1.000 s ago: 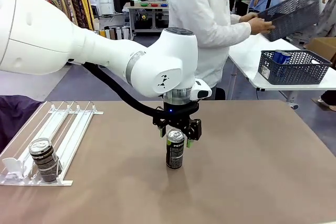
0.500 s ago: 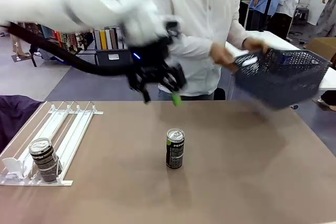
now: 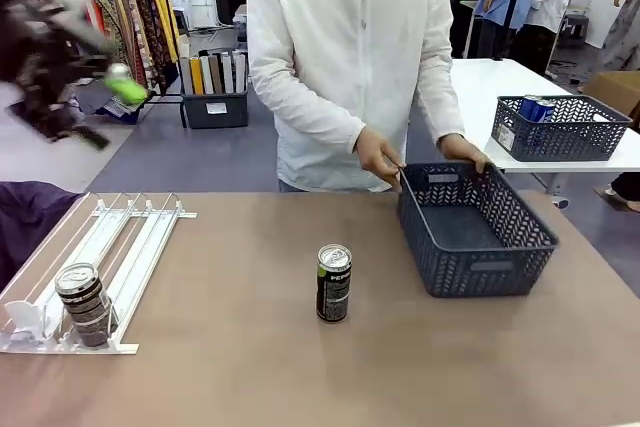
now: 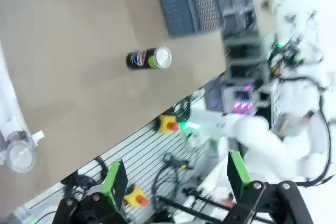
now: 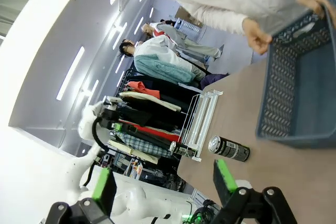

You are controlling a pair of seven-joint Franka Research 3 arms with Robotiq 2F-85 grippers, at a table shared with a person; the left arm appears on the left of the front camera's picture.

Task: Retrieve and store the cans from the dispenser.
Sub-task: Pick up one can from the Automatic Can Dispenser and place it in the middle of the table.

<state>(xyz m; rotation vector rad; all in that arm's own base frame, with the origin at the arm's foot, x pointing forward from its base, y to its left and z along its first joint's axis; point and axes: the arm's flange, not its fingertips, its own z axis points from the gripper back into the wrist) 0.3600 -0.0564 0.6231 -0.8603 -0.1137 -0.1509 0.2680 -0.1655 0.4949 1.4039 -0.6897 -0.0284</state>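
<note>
Can [image 3: 334, 283] stood upright mid-table near basket [image 3: 478, 232], second can [image 3: 82, 304] sat at dispenser [image 3: 130, 237] stoppers; left gripper [image 4: 176, 177] and right gripper [image 5: 164, 179] jaws were apart, empty; can likely rigid, slick, light, so pinch mid-body

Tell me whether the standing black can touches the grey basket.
Apart. Front view shows bare tabletop between the can and the basket.

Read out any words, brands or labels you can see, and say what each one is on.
"PEPSI": on the dark can standing mid-table.
Label on the can in the dispenser: too blurred to read.
White tags on the near basket and the far basket: too small to read.
</note>
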